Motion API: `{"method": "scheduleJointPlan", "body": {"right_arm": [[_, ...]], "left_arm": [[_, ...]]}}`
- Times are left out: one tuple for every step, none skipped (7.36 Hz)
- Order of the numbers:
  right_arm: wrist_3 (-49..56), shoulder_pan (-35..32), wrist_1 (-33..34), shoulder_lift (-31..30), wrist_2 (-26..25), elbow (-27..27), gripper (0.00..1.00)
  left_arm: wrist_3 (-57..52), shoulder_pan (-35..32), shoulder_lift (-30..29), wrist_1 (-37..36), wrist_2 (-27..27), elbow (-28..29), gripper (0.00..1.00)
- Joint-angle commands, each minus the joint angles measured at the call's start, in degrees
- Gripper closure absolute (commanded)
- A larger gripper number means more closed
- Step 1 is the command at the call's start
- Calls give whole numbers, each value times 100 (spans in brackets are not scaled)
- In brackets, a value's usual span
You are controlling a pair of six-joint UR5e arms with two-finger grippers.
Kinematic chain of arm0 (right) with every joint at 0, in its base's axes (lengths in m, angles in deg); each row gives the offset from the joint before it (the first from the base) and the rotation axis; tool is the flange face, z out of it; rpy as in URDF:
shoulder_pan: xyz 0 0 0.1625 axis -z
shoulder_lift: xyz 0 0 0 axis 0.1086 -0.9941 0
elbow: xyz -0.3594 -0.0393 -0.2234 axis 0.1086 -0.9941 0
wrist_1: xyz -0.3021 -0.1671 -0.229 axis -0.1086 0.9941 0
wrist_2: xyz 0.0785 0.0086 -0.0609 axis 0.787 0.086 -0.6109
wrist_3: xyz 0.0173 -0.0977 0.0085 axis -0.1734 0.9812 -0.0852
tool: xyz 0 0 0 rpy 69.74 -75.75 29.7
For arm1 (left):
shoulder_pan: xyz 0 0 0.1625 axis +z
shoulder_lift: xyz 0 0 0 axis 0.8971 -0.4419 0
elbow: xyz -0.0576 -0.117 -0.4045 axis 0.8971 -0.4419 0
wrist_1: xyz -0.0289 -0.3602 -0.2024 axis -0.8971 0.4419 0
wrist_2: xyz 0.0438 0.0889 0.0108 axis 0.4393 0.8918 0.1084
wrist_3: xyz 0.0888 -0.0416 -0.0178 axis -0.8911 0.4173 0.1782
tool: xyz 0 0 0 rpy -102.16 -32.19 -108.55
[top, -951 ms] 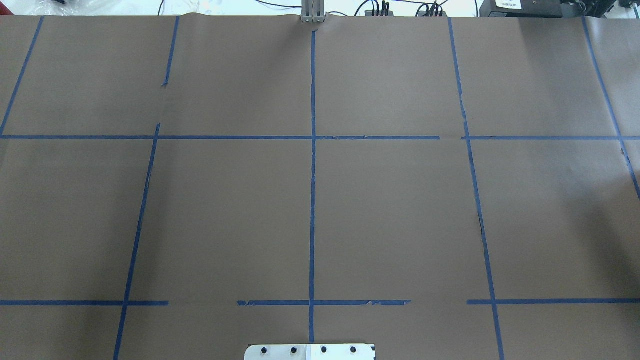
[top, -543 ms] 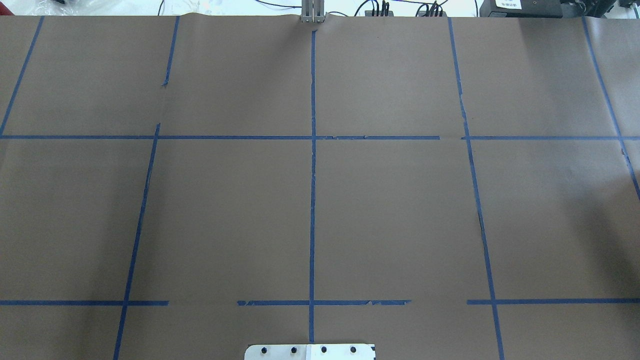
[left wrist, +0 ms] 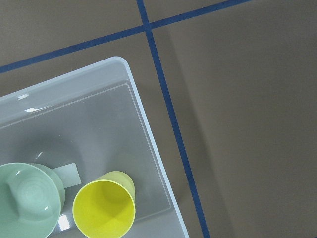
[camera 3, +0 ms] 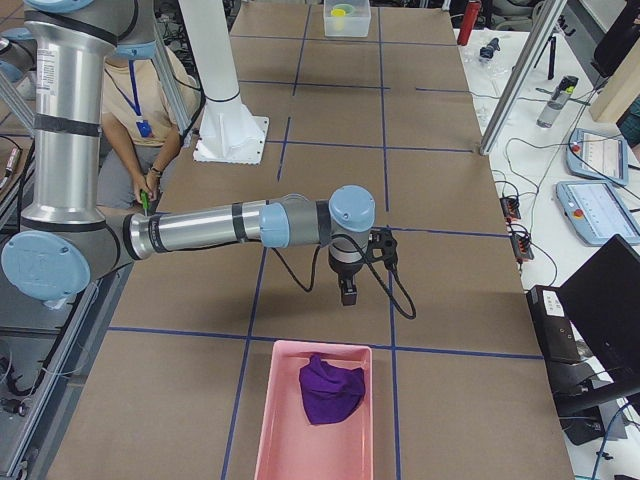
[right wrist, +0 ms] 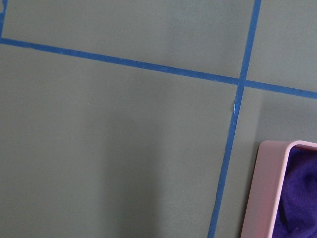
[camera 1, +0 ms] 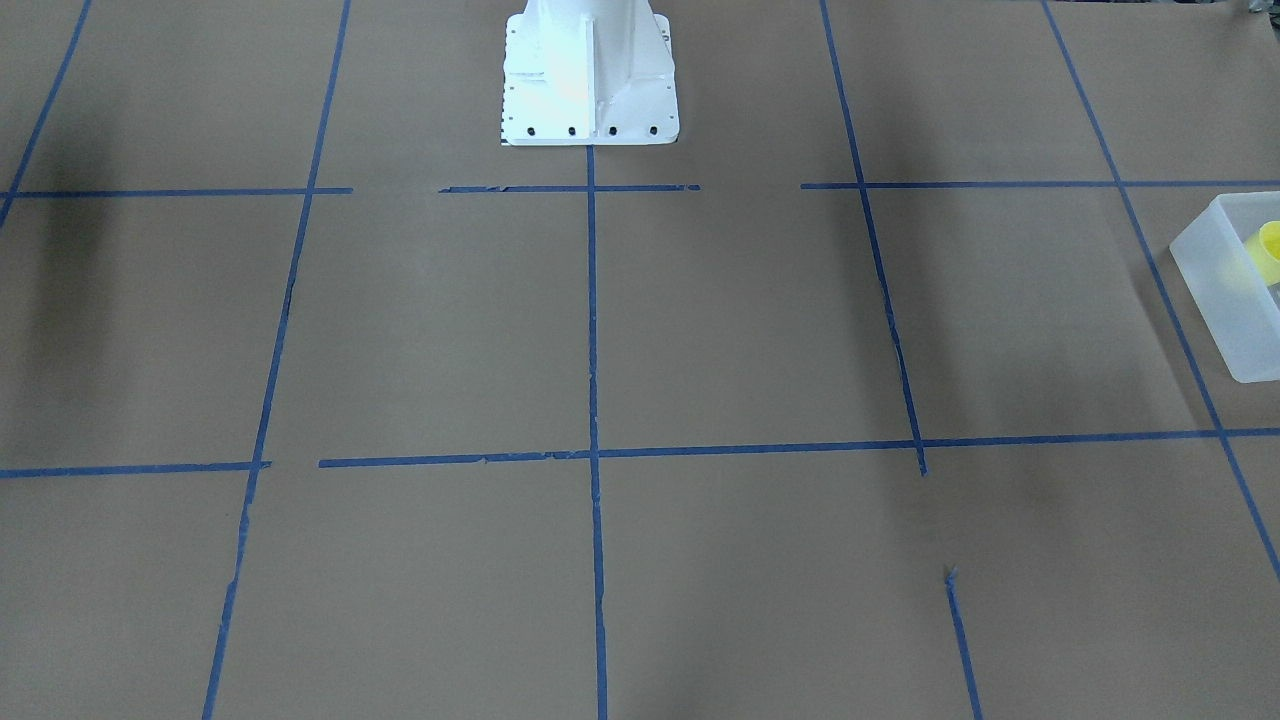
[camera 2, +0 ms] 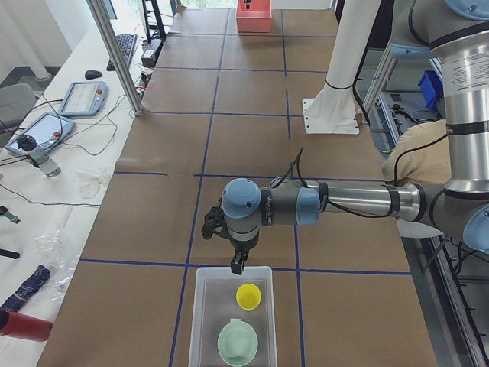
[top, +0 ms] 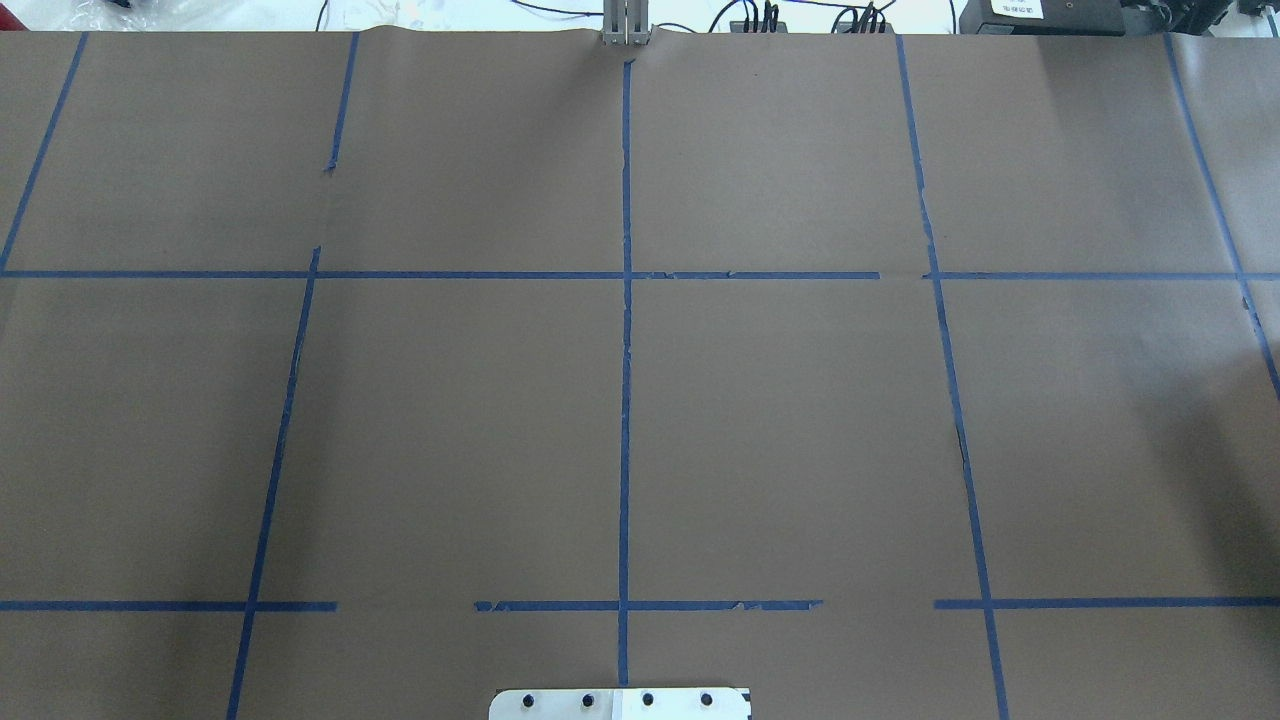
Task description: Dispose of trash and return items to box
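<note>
The yellow cup [camera 2: 248, 296] and the mint-green bowl [camera 2: 238, 342] stand inside the frosted box [camera 2: 200, 321] at the table's left end. The left wrist view looks down on the cup [left wrist: 104, 208], the bowl [left wrist: 27, 198] and the box's corner [left wrist: 148, 144]. The front view shows the box [camera 1: 1215, 290] and cup [camera 1: 1268, 250] at its right edge. My left gripper [camera 2: 238, 264] hangs high above the box's far rim. My right gripper [camera 3: 348, 292] hangs over bare table near the pink tray. Both show only in the side views, so I cannot tell whether they are open or shut.
A pink tray [camera 3: 268, 420] holding a purple cloth [camera 3: 330, 390] sits at the table's right end, and its corner [right wrist: 267, 188] shows in the right wrist view. The white robot base [camera 1: 590, 75] stands at the table's middle edge. Blue tape lines grid the brown paper.
</note>
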Motion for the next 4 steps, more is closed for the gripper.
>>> {"method": "scheduleJointPlan", "body": {"right_arm": [[323,-34,4,-172,34,-71,0],[315,-34,4,-286,34,-45,0],[280,-34,4,-348,17,-45,0],[280,-34,4,-349,8,-54,0]], "left_arm": [[-3,-51,46,-33,2,-181,0],[-3,-52,12,-33,2,-148,0],[-3,-60,-6,-24,2,-165,0],[-3,-60,-111,-15,2,-87,0]]}}
